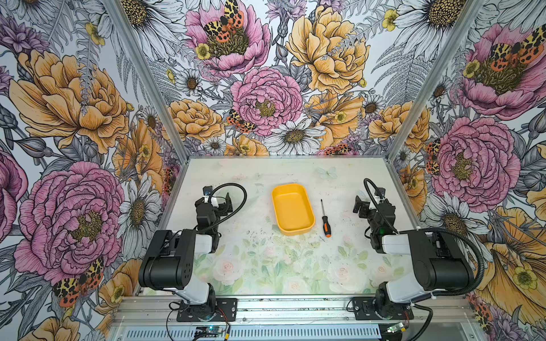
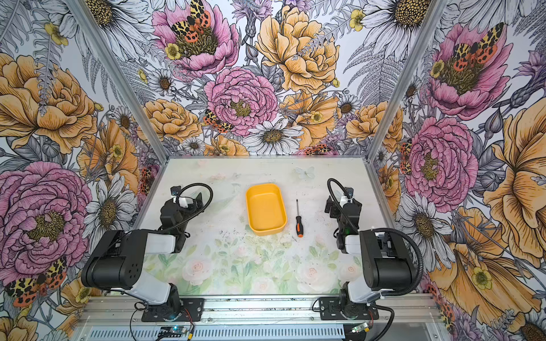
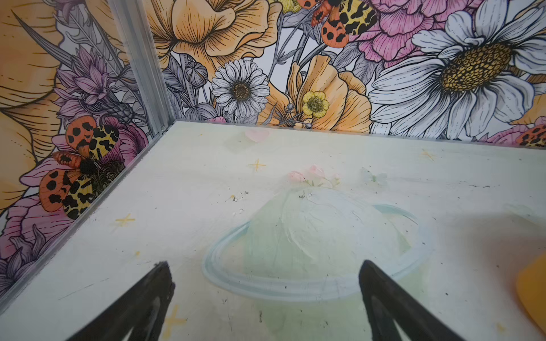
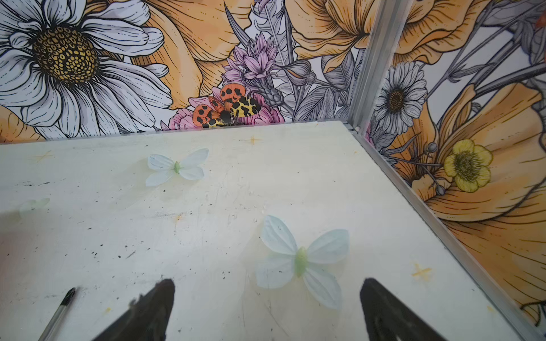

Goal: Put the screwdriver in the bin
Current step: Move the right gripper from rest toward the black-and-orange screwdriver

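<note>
I see the screwdriver (image 1: 325, 224) on the desk (image 1: 266, 259) just right of the bin (image 1: 292, 208), not touching. My left hand (image 3: 265, 265) and right hand (image 4: 267, 282) both stand spread wide, holding nothing.

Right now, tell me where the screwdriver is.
In both top views the screwdriver lies flat on the table just right of the bin, apart from it, its shaft pointing toward the back wall and its handle nearer the robot.

One screwdriver (image 1: 325, 221), one bin (image 1: 292, 211), two arms: left arm (image 1: 177, 254), right arm (image 1: 428, 257)
</note>
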